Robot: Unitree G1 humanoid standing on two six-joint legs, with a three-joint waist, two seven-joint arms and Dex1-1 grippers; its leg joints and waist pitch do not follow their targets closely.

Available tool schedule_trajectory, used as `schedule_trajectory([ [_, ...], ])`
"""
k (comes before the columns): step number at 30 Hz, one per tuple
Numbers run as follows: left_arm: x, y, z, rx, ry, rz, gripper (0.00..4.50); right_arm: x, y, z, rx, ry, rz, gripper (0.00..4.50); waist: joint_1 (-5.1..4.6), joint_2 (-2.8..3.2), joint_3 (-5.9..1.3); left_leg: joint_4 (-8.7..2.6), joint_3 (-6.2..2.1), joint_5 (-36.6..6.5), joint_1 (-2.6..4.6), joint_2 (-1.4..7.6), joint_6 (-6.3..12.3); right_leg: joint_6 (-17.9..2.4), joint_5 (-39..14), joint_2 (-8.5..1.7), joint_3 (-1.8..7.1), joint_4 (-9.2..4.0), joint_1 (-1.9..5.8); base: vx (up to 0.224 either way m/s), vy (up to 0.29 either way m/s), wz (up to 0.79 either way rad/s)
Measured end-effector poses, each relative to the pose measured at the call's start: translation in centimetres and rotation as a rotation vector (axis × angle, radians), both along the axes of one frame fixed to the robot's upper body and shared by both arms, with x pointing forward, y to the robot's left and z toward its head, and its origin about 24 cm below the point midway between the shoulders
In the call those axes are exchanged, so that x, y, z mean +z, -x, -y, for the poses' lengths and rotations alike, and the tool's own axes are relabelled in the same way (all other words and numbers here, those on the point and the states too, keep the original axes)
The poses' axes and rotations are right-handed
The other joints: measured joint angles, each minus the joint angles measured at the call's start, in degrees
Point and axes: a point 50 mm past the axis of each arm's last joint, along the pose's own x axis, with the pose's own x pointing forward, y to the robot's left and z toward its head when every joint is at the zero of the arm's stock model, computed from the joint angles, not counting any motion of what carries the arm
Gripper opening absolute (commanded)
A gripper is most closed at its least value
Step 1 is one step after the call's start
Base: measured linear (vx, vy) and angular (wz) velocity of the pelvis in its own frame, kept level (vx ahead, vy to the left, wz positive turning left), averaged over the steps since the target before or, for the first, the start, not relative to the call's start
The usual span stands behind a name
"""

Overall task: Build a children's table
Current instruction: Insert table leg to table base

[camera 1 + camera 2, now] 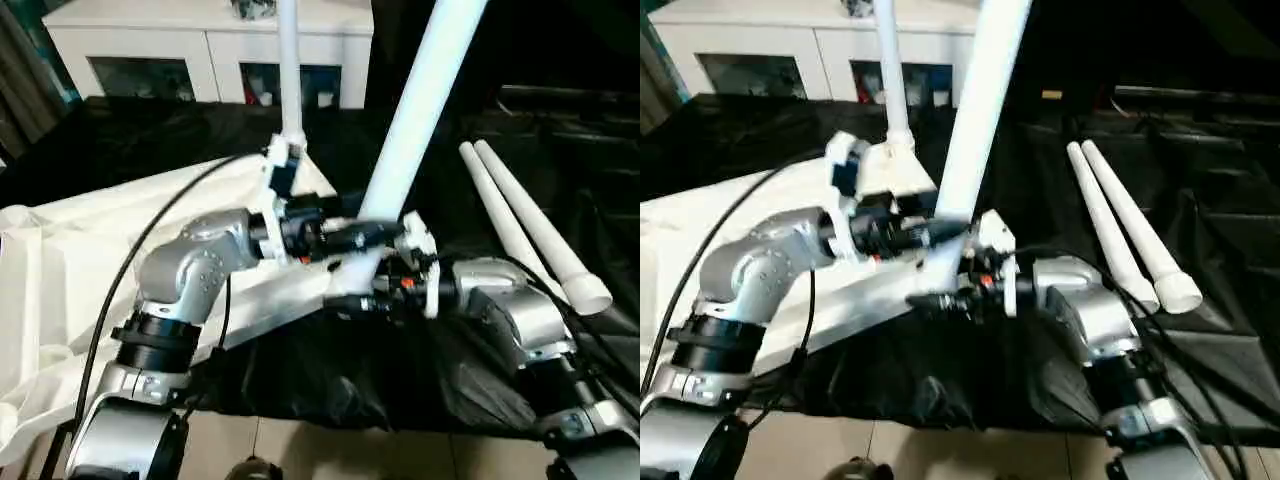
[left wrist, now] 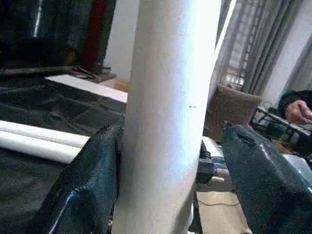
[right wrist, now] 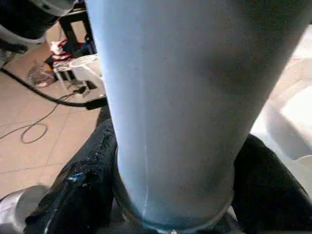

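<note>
Frame centre: tilted leg is gripped low by right gripper, with left gripper open around it, over tabletop. Leg is best straightened before seating.

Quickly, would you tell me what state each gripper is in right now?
Left gripper: open around the table leg.
Right gripper: shut on the same table leg, near its base.
</note>
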Motion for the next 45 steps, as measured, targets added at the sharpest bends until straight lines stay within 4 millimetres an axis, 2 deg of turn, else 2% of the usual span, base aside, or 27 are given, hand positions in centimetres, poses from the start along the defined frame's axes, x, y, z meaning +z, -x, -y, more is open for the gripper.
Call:
schedule_trajectory([
  [1,0.0,0.0,0.2,0.000,-0.002,-0.001,3.18,0.0,0.0,0.0,0.002,0.001,-0.002,2.70,-0.01,0.00,0.00,0.00,0.00,0.00,0.00,0.00,0.00,0.00,0.00,0.00,0.00,0.00,0.00,0.000,0.000,0.00],
  [5,-0.1,-0.1,0.5,0.021,0.004,-0.007,3.08,0.1,0.1,0.0,0.006,0.009,-0.005,2.70,-0.02,0.08,-0.02,0.01,-0.01,0.00,0.03,0.00,0.00,0.00,0.01,0.00,0.00,0.03,0.03,0.000,0.000,0.00],
  [7,-0.1,-0.1,0.7,0.028,0.008,-0.007,2.73,0.1,0.1,0.2,0.002,0.015,-0.009,2.70,-0.01,0.08,-0.02,0.01,-0.02,0.00,0.03,0.00,0.00,0.00,0.01,0.00,-0.01,0.03,0.03,0.000,0.000,0.00],
  [11,-0.1,-0.2,0.9,0.050,0.021,-0.017,2.58,0.0,0.2,0.3,0.000,0.018,-0.011,2.70,0.00,0.08,-0.02,0.05,-0.02,0.00,0.02,0.00,0.00,0.00,0.01,0.00,-0.01,0.04,0.03,0.000,0.000,0.00],
  [12,-0.1,-0.2,0.9,0.051,0.024,-0.018,2.40,0.0,0.2,0.3,0.000,0.018,-0.012,2.70,0.00,0.08,-0.02,0.06,-0.02,0.00,0.02,0.00,0.00,0.00,0.01,0.00,-0.01,0.04,0.03,0.000,0.000,0.00],
  [17,0.0,-0.4,0.9,0.088,0.030,-0.019,2.04,0.0,0.2,0.2,-0.001,0.007,-0.025,2.70,-0.04,0.08,-0.02,0.08,-0.02,0.00,0.01,0.00,0.00,0.00,0.01,0.00,-0.01,0.05,0.03,0.000,0.000,0.00],
  [23,0.1,-0.7,0.9,0.137,0.059,-0.026,1.98,0.2,0.0,0.1,-0.023,-0.008,-0.019,2.70,-0.07,0.08,-0.02,0.15,-0.03,0.00,0.01,0.00,0.00,0.00,0.01,0.00,0.00,0.11,0.04,0.000,0.000,0.00],
  [24,0.2,-0.8,0.9,0.149,0.064,-0.028,1.98,0.3,-0.1,0.1,-0.028,-0.010,-0.020,3.26,-0.06,0.08,-0.02,0.16,-0.03,0.00,0.01,0.00,0.00,0.00,0.01,0.00,0.00,0.12,0.04,0.000,0.000,0.00],
  [27,0.1,-1.5,0.3,0.253,0.079,-0.056,1.96,0.6,-0.3,-0.1,-0.053,-0.017,-0.012,3.46,-0.09,0.07,-0.02,0.17,-0.05,0.00,0.03,0.00,0.00,0.00,0.01,0.00,0.00,0.18,0.04,0.000,0.000,0.00],
  [30,-0.1,-2.3,-0.6,0.387,0.069,-0.086,1.89,0.9,-0.8,0.7,-0.123,-0.028,-0.005,3.83,-0.11,-0.06,0.02,0.18,-0.06,0.00,0.03,0.00,0.00,0.00,0.01,0.00,0.00,0.21,0.04,0.000,0.000,0.00],
  [35,-0.1,-2.9,-1.2,0.534,0.051,-0.107,1.88,2.5,-1.6,1.9,-0.230,-0.090,-0.032,3.85,-0.04,-0.40,0.18,0.22,-0.07,0.01,0.02,0.00,0.01,0.01,0.01,0.00,0.00,0.22,0.04,0.000,0.000,0.00],
  [40,0.7,-2.6,-1.0,0.544,0.053,-0.084,1.88,2.8,-1.6,2.5,-0.257,-0.107,-0.103,3.85,0.06,-0.52,0.19,0.24,-0.07,0.01,-0.03,0.00,0.02,0.01,0.00,0.00,0.00,0.18,0.03,0.000,0.000,0.00],
  [45,0.8,-2.6,-0.8,0.540,0.048,-0.085,1.88,3.0,-1.9,1.9,-0.283,-0.092,-0.101,3.85,-0.03,-0.54,0.20,0.25,-0.07,0.01,-0.03,0.00,0.02,0.02,0.00,0.00,-0.01,0.22,0.01,0.000,0.000,0.00],
])
